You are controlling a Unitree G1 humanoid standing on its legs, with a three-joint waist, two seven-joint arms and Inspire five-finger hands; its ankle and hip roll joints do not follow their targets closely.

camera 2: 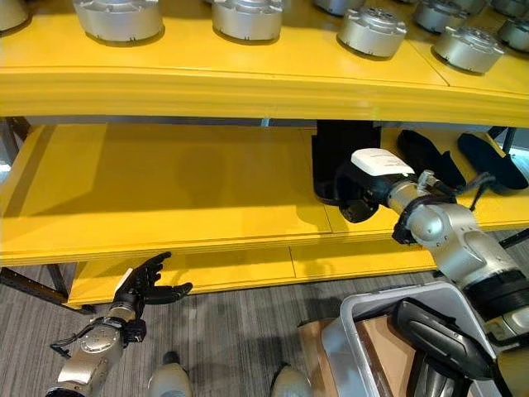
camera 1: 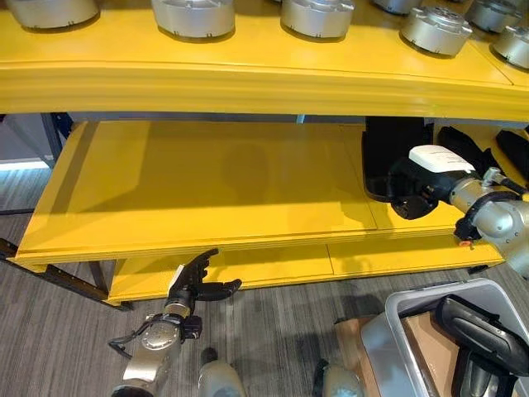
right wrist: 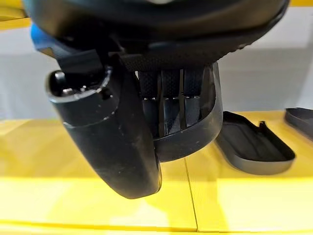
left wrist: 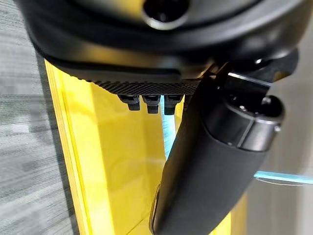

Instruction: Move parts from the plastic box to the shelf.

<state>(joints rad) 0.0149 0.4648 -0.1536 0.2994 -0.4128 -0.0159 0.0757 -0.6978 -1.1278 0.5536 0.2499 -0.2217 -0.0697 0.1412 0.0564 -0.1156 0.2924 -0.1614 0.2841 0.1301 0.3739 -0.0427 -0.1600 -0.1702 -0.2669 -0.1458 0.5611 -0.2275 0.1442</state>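
A black moulded part (camera 1: pixel 395 147) stands upright at the right end of the middle yellow shelf (camera 1: pixel 207 190). My right hand (camera 1: pixel 417 188), with the white cover on its back, is shut on the part's lower edge. In the right wrist view the fingers (right wrist: pixel 171 105) curl behind the part's curved rim (right wrist: pixel 198 134) and the thumb lies in front. The grey plastic box (camera 1: pixel 387 331) sits on the floor at lower right with more black parts (camera 1: pixel 483 331) inside. My left hand (camera 1: pixel 198 283) hangs open, low at the left, in front of the bottom shelf and holding nothing.
Two flat black parts (camera 2: pixel 430 157) (camera 2: pixel 492 161) lie on the middle shelf right of my right hand; one part (right wrist: pixel 254 144) shows in the right wrist view. Several silver metal discs (camera 1: pixel 194 16) stand on the top shelf. The middle shelf's left and centre are bare.
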